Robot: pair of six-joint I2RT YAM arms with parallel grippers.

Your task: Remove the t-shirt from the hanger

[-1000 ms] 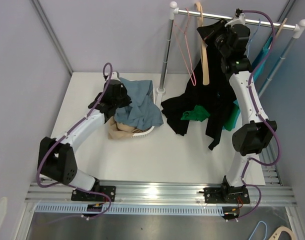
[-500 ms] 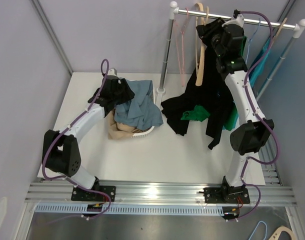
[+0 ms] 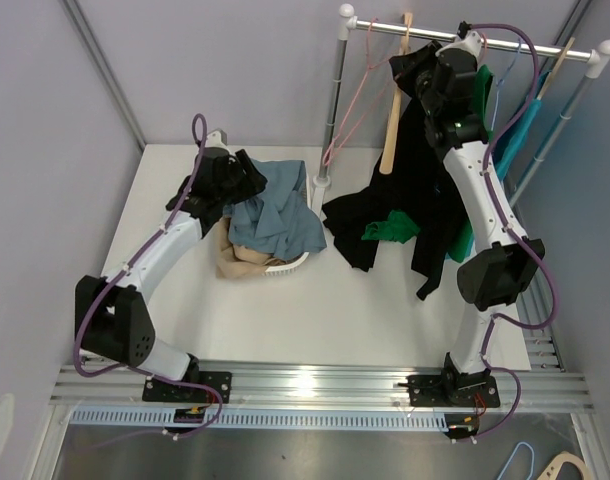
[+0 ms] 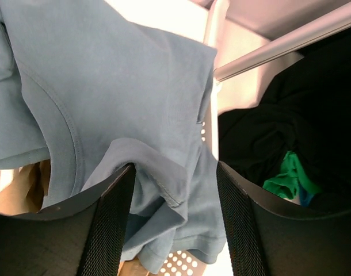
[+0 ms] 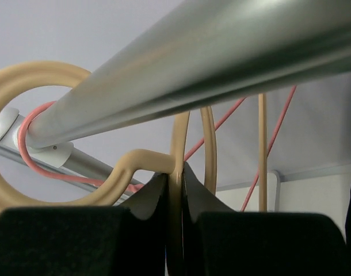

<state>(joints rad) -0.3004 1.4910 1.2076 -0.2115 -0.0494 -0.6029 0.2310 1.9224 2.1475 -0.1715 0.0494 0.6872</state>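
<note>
Top right of the overhead view, the right gripper (image 5: 175, 192) pinches the tan hanger (image 5: 142, 161) by its hook, just under the rail (image 5: 221, 63). The black t-shirt (image 3: 430, 190) drapes below it onto the table (image 3: 315, 310). Centre left, the left gripper (image 4: 174, 167) spreads wide over a blue shirt (image 4: 124, 86) in a basket (image 3: 290, 266).

The white surface (image 3: 285, 320) carries the rack post (image 3: 331, 120) near its far edge. Just left of the post sits a white basket (image 3: 290, 266) heaped with clothes. Right of the post lies a heap of black cloth (image 3: 357, 235) with a green garment (image 3: 390, 228) on it.
</note>
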